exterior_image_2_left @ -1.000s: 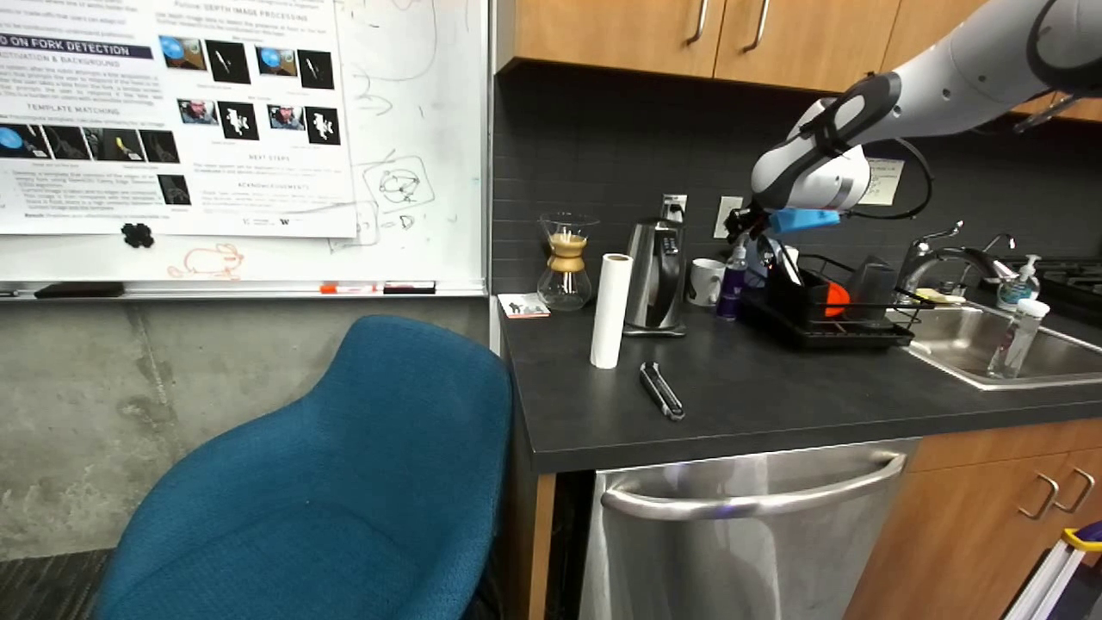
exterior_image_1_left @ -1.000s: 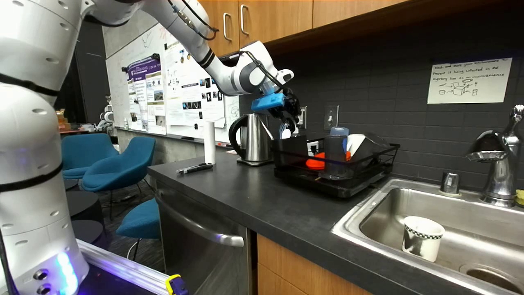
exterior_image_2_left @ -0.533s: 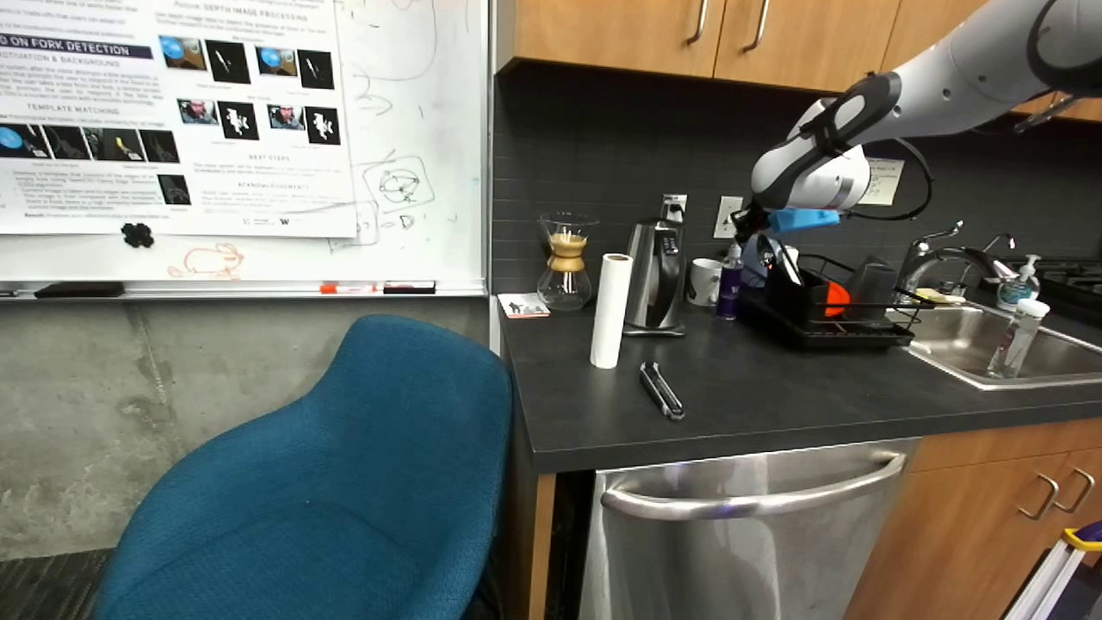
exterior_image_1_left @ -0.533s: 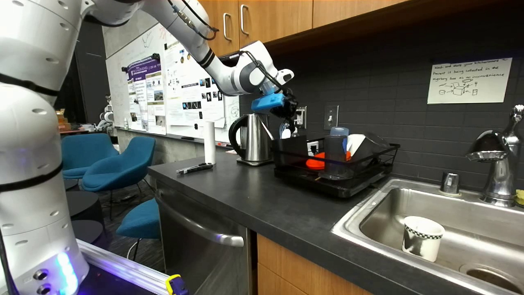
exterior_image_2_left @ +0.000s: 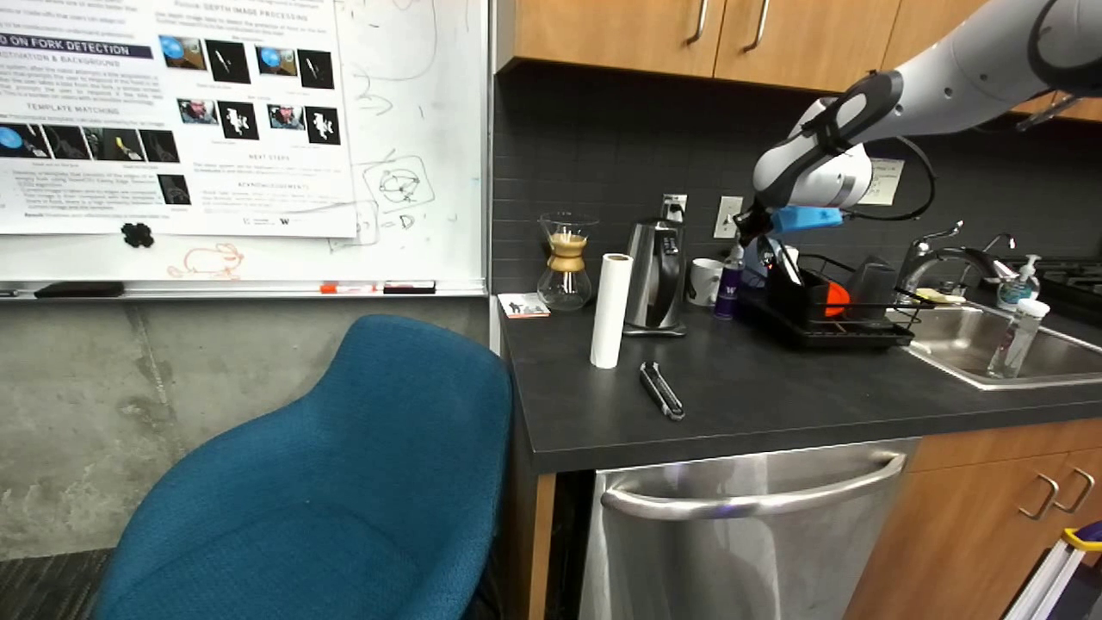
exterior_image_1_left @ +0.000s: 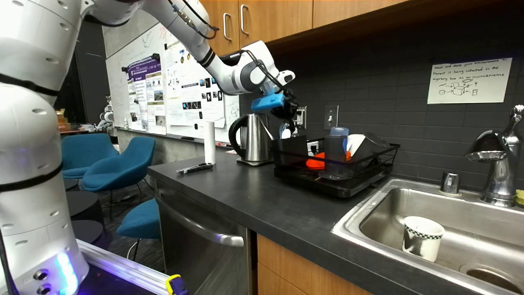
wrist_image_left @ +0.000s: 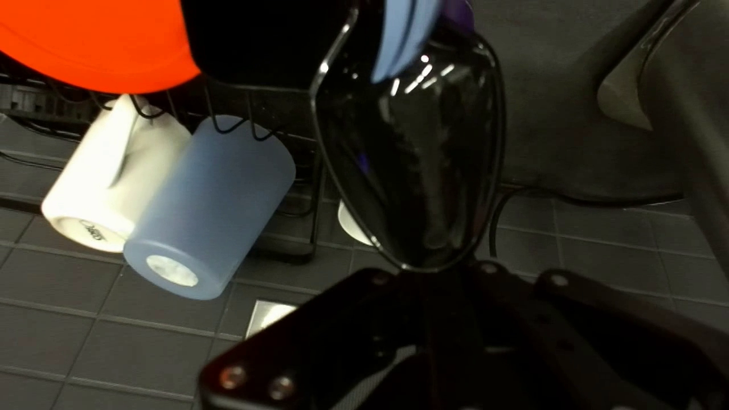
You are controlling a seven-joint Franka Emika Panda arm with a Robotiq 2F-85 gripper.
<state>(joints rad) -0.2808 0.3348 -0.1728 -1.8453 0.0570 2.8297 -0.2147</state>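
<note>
Far left in an exterior view, a blue chair point(exterior_image_2_left: 327, 482) sits beside the dark surface point(exterior_image_2_left: 775, 387). Along that surface, here's a glass coffee maker point(exterior_image_2_left: 566, 258), a white paper roll point(exterior_image_2_left: 610, 312) standing upright and the steel kettle point(exterior_image_2_left: 644, 267) just beside it, with a black-and-silver tool point(exterior_image_2_left: 661, 392) lying in front. Past a white mug point(exterior_image_2_left: 706, 282) comes a purple bottle point(exterior_image_2_left: 728, 291), and then the busy spot: the end effector point(wrist_image_left: 443, 278), near the top of the utensil caddy point(exterior_image_2_left: 796, 301), its fingers together right at the rounded end of a black spoon point(wrist_image_left: 410, 171)! Whether they pinch it, you can't tell; the spoon's far end is hidden. The dish rack point(exterior_image_2_left: 869, 337) carries that caddy at its left end, then a round orange dish point(exterior_image_2_left: 837, 297); the wrist view adds a cream mug point(wrist_image_left: 108, 176) and a blue cup point(wrist_image_left: 211, 205), bases showing. Far right in an exterior view, a white cup with a checkered band point(exterior_image_1_left: 421, 241) stands in the sink point(exterior_image_1_left: 378, 215).
</note>
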